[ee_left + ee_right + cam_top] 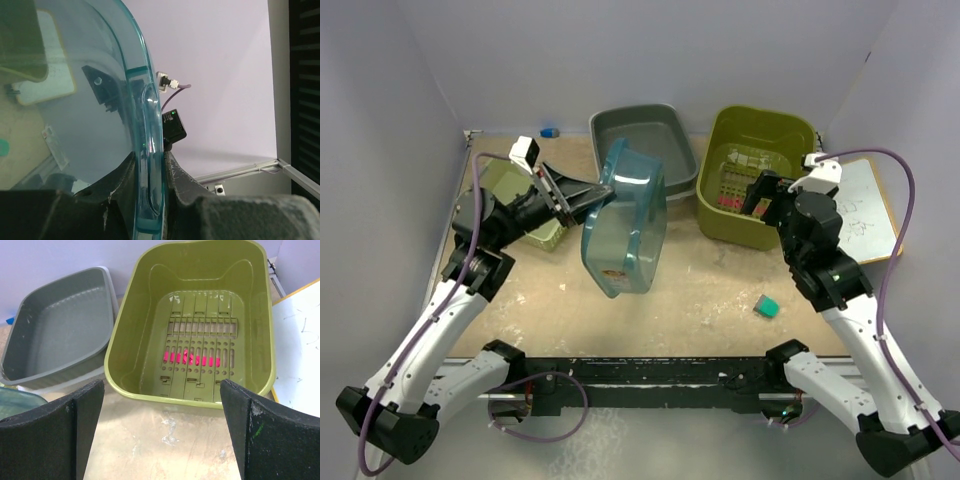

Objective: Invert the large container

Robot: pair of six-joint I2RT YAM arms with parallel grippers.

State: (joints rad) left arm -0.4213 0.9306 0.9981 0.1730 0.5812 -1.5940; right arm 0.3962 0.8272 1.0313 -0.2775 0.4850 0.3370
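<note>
The large container (pixel 625 230) hangs tilted above the tabletop (pixel 710 300), rim clamped in your left claw (pixel 150 167). The right wrist view shows you the right claw (pixel 160 390) apart, facing the olive bin (pixel 145 325).

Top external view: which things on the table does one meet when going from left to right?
pale green container → grey container → olive green bin → whiteboard
</note>
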